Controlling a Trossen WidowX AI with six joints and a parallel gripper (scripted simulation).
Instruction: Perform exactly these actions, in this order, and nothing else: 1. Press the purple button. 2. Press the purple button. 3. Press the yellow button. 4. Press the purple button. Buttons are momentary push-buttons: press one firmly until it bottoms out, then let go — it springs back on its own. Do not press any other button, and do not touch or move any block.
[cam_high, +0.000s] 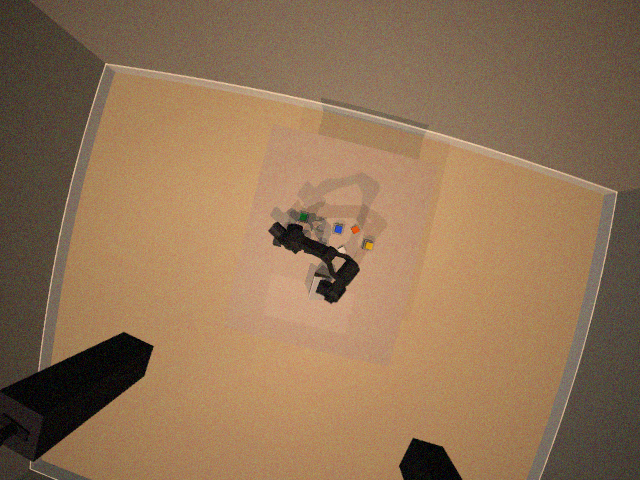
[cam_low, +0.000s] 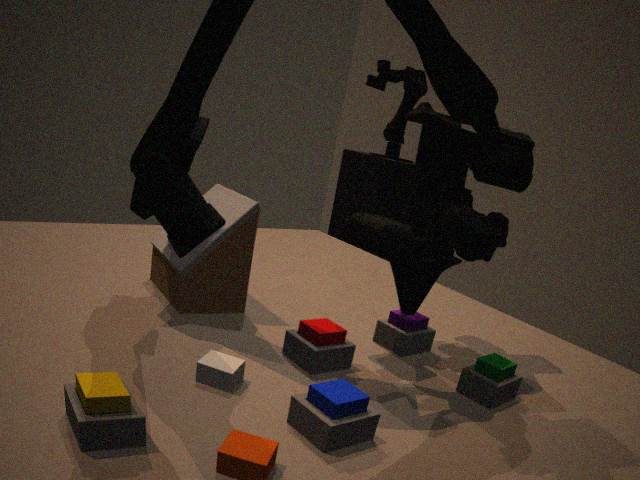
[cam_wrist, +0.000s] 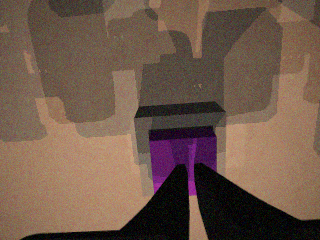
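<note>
The purple button (cam_low: 410, 320) (cam_wrist: 170, 150) sits on its grey base (cam_low: 403, 338) at the back of the button group. My gripper (cam_low: 409, 308) (cam_wrist: 189, 172) is shut with nothing between the fingers. Its tips rest on top of the purple cap. The yellow button (cam_low: 102, 391) (cam_high: 368, 245) stands on its grey base at the front left, far from the gripper. In the top view the arm hides the purple button.
A red button (cam_low: 322, 331), a blue button (cam_low: 338, 397) (cam_high: 338, 228) and a green button (cam_low: 495, 366) (cam_high: 303, 216) stand nearby. A white block (cam_low: 221, 367) and an orange block (cam_low: 247, 453) (cam_high: 355, 229) lie in front. The arm's wedge-shaped base (cam_low: 214, 263) stands at the back left.
</note>
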